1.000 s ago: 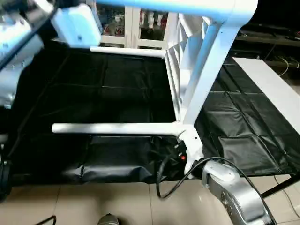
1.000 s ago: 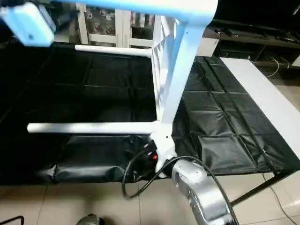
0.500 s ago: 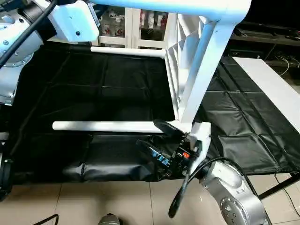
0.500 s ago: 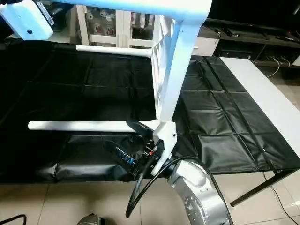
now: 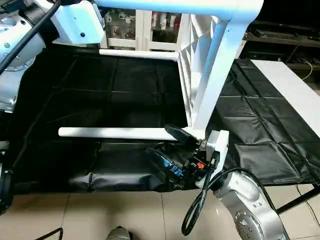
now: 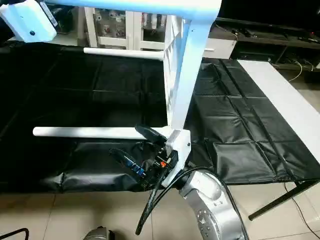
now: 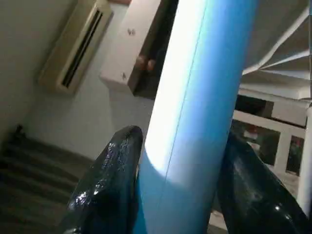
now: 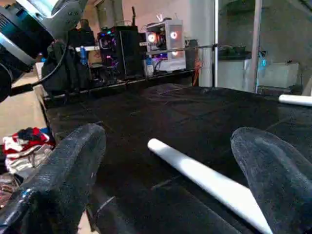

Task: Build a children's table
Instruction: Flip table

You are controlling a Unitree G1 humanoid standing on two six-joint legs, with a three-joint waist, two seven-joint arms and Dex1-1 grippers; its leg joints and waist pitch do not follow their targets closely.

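The children's table (image 5: 200,75) stands on its side on the black-draped worktable (image 5: 125,100), its top (image 5: 186,70) on edge and its legs running level toward nine o'clock. In the eye views one leg (image 5: 115,133) lies low near the front edge, another (image 5: 137,53) lies farther back, a third (image 5: 175,6) crosses the upper edge of the picture, and the edge of the table's top slants up from the near corner toward one o'clock. The right gripper (image 5: 172,147) sits at the near corner socket, fingers spread wide on either side of the low leg's root, gripping nothing; the right wrist view adds the sight between those two black fingers (image 8: 63,170), where the low leg (image 8: 204,175) runs along the black cloth. The left wrist view shows what the head cameras cut off: the left gripper (image 7: 180,190) clamps the top leg (image 7: 195,107), a black finger pressed to each side of the tube. A white strip of the worktable's bare top lies at three o'clock, apart from the table.
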